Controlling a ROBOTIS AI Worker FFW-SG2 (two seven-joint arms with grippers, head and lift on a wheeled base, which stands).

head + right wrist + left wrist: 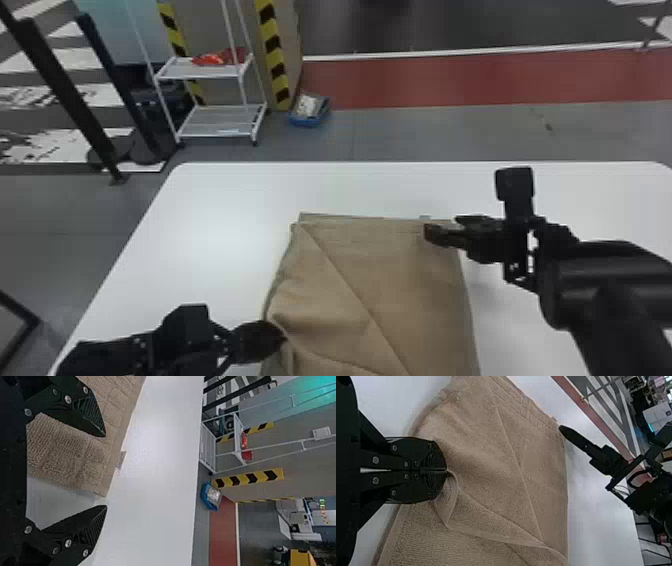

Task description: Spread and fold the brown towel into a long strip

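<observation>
Left gripper point(284, 339): closed; brown towel point(370, 285) pinched at eight o'clock.
Right gripper point(441, 226): spread wide, nothing held, placed at the towel's one o'clock corner.

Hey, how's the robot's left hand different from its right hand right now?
The left hand is shut, while the right hand has its fingers spread apart. The left hand pinches a fold of the towel; the right hand grips nothing. The left hand is at the towel's left side, nearer the robot, whereas the right hand is by its far right corner. Both are black with two fingers.
</observation>
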